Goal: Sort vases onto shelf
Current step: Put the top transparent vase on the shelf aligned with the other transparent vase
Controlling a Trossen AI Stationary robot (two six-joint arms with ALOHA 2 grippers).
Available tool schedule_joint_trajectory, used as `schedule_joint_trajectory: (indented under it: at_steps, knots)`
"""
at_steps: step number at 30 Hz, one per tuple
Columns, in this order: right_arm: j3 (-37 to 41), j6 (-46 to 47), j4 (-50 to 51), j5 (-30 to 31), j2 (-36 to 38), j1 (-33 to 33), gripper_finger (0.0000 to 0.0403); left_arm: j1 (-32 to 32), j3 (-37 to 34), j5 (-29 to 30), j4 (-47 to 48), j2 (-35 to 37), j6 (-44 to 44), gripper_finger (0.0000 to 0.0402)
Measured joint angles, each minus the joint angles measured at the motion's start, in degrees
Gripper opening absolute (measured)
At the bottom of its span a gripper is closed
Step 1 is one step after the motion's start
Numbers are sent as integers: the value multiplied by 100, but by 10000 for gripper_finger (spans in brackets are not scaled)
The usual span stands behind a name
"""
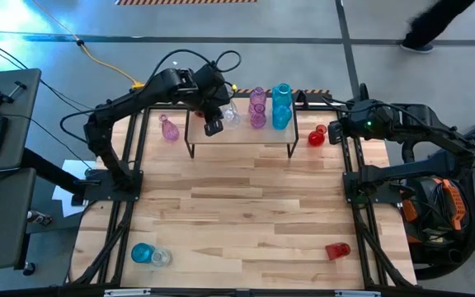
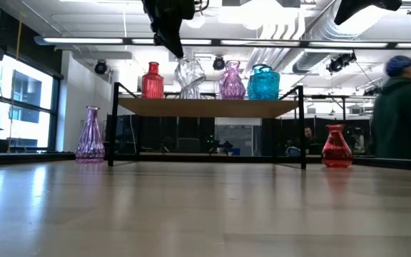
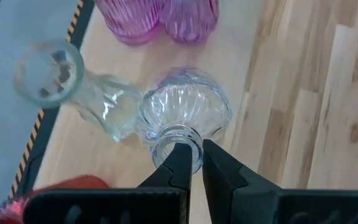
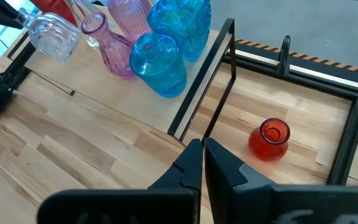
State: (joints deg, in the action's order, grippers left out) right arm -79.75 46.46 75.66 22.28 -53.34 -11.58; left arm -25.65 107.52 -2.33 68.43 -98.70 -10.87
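The shelf stands at the table's far side. It carries a red vase, a clear vase, two pink-purple vases and two teal vases. My left gripper is over the shelf's left part, shut on a second clear vase. My right gripper is shut on nothing. It hangs above the table to the right of the shelf, near a red vase standing on the table. A pink-purple vase stands on the table left of the shelf. My left gripper pinches the rim of the clear vase's mouth between its fingers, one finger over the mouth, the other outside. The fingers slant down from the table's left. The vase hangs below them, slightly tilted. I cannot tell whether its base touches the shelf.
Near the table's front edge lie a teal vase and a clear vase at the left, and a red vase at the right. The table's middle is bare wood. A person stands beyond the table's right side.
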Motion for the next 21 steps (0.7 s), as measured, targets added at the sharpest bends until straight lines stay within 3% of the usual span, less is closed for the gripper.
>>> schedule_joint_trajectory:
  at_steps: [21]
  knots:
    - [0, -2, -2, 4, -2, 0, 0, -13, -1, 145, 172, -327, -37, 12]
